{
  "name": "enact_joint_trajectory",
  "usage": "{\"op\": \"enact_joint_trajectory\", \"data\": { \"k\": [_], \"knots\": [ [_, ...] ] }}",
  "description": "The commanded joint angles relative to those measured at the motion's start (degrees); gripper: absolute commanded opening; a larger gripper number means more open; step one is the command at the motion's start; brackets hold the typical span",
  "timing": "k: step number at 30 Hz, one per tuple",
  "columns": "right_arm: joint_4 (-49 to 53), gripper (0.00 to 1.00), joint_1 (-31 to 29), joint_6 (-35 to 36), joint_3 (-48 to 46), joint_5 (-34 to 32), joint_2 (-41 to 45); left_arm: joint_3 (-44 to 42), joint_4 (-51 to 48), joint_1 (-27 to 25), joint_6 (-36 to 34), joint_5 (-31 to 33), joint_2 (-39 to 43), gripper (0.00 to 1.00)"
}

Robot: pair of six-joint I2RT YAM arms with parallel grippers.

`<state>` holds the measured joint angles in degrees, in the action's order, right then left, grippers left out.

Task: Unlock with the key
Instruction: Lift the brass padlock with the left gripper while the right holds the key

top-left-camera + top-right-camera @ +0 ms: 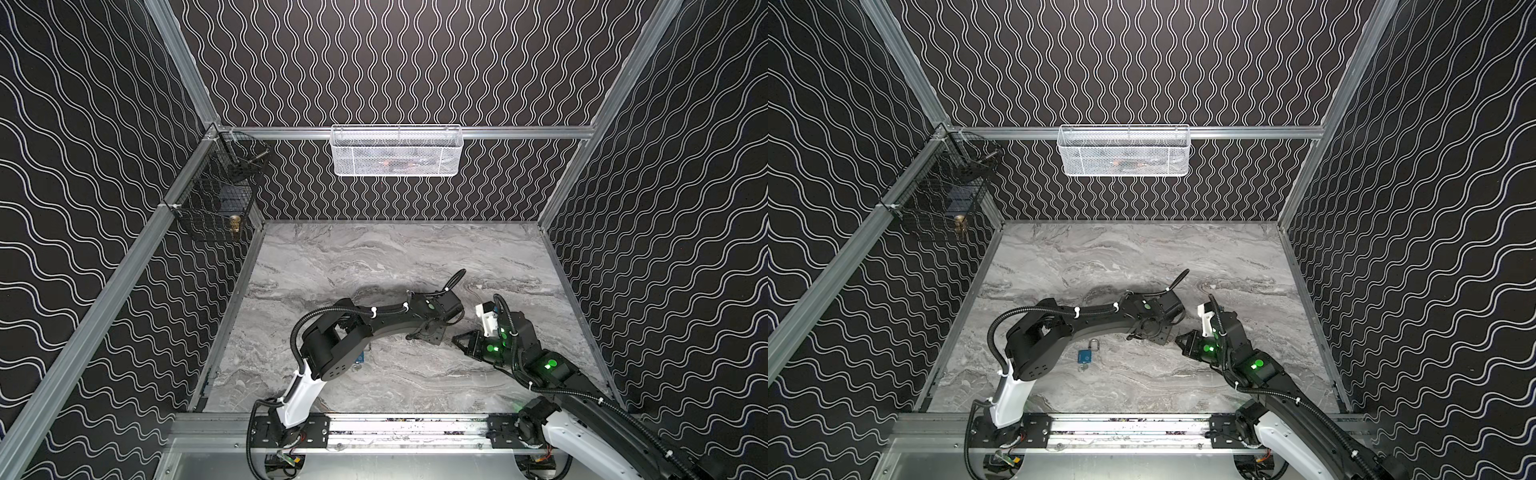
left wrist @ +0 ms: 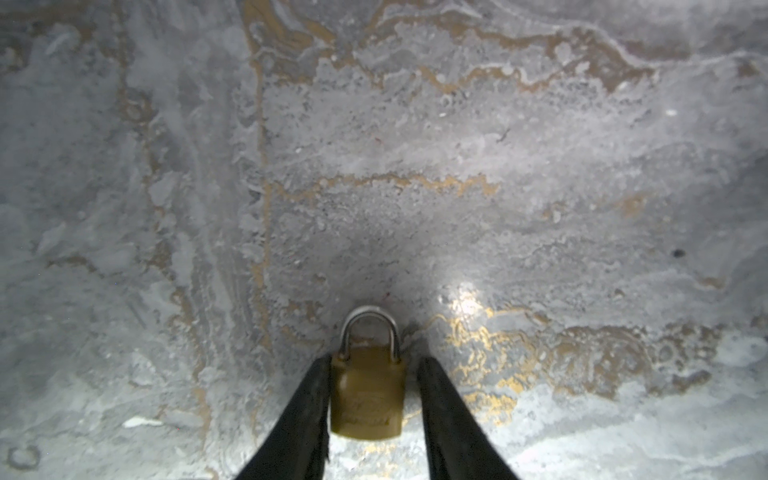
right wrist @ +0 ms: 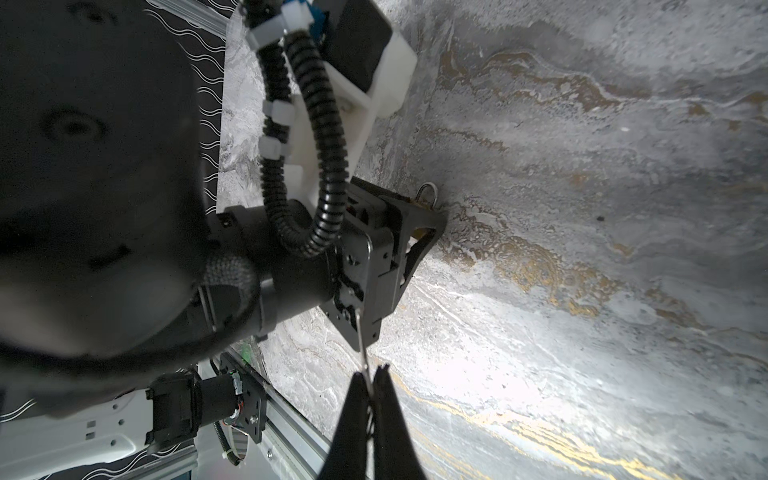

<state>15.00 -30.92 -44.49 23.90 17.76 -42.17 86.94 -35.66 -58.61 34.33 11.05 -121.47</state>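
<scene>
A brass padlock lies flat on the grey marble tabletop. Its steel shackle points away from the left wrist, and both shackle legs appear seated in the body. The left gripper straddles this padlock with its jaws spread. One black finger touches one side of the lock's body. The other finger stands just off the opposite side, with a sliver of tabletop showing between them. In the right wrist view only the shackle loop of the padlock shows past the left gripper's fingers. In both top views the padlock is hidden beneath that gripper. The right gripper sits near the padlock but apart from it, on the side opposite the left arm. Its jaws are pressed together, pinching a thin silver key that is seen edge-on. The key's free end points toward the left gripper's housing, and whether it touches that housing cannot be told. A second, blue padlock lies on the tabletop away from the brass one, beside the left arm's elbow on the side toward the right gripper. Far beyond the brass padlock, a white mesh basket hangs on the back wall.
</scene>
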Motion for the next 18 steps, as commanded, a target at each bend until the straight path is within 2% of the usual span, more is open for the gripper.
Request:
{"op": "enact_joint_trajectory", "data": {
  "k": [1,9,18],
  "knots": [
    [-1.7,0.0,0.1,0.8,0.4,0.8,-0.5,-1.4,-6.2,0.2,1.8,-1.7,-0.7,0.36],
    [-2.3,0.0,0.0,4.6,2.1,5.7,-4.0,-7.5,-2.2,1.8,7.3,-5.1,2.7,0.23],
    [-5.8,0.0,-0.9,7.0,2.3,11.6,-10.5,-21.0,0.5,4.4,18.2,-4.6,11.0,0.23]
  ]
}}
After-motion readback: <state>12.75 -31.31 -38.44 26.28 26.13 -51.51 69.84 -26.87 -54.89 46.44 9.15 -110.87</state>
